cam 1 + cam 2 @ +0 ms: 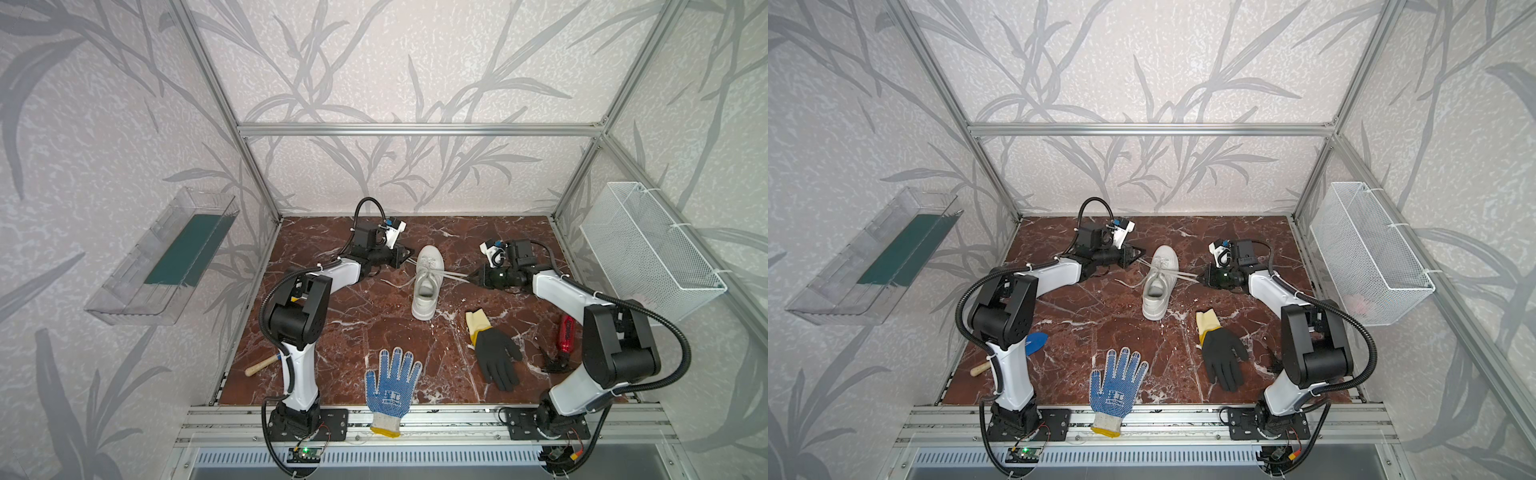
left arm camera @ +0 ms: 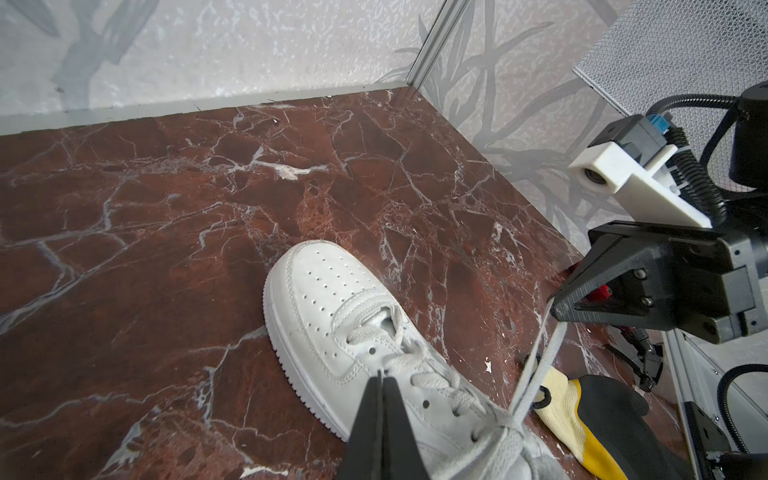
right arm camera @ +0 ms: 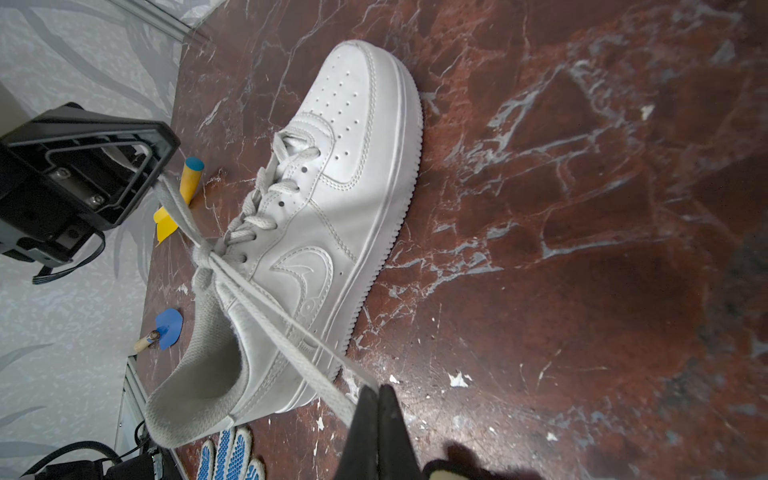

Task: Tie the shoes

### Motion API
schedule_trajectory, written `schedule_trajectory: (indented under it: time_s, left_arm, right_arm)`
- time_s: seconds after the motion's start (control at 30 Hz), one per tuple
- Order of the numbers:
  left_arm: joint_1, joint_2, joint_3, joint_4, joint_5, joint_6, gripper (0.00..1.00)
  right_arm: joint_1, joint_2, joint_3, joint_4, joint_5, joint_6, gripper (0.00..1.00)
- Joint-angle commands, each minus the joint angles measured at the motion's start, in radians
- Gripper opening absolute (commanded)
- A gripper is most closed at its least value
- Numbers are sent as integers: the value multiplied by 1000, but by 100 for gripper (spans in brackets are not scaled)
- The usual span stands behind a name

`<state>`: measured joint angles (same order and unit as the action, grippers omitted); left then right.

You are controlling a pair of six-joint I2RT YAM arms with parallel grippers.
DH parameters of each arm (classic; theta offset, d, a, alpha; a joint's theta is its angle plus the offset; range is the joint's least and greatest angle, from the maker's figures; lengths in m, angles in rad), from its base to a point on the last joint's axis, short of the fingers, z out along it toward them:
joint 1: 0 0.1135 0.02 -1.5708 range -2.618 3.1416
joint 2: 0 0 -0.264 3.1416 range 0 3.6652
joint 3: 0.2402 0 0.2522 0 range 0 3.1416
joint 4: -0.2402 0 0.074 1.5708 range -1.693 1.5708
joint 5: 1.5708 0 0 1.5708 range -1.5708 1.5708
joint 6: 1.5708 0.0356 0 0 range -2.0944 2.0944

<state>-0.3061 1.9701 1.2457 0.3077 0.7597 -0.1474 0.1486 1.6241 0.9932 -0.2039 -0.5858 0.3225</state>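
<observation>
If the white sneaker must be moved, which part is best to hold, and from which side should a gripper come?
Probably the heel collar of the white sneaker: the sneaker stands upright on its sole, its opening faces up, and the heel points to the near table edge. Come from above, one jaw inside, one behind the heel.

On the red-marble counter [image 1: 353,332], near the front: blue-dotted glove [image 1: 392,384], cuff over the rail, fingers pointing back. To its right, black glove [image 1: 496,359] with yellow cuff, fingers toward the front. Further right, red cylinder [image 1: 566,332], partly hidden. At front left, wooden handle [image 1: 261,365]. On the right wall, white mesh basket [image 1: 648,249]; on the left wall, clear tray [image 1: 162,257] with green base.
</observation>
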Motion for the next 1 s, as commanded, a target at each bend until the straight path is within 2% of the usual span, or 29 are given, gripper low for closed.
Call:
schedule_trajectory:
  time_s: [0.0, 0.47, 0.97]
  left_arm:
    - [26, -50, -18, -8, -58, 29, 0]
    - [44, -71, -60, -37, -140, 46, 0]
    - [62, -94, -96, -41, -170, 54, 0]
  right_arm:
    - [-23, -47, -31, 5, 58, 34, 0]
    - [-79, -26, -80, 5, 49, 92, 0]
    - [-103, 14, -90, -19, 56, 102, 0]
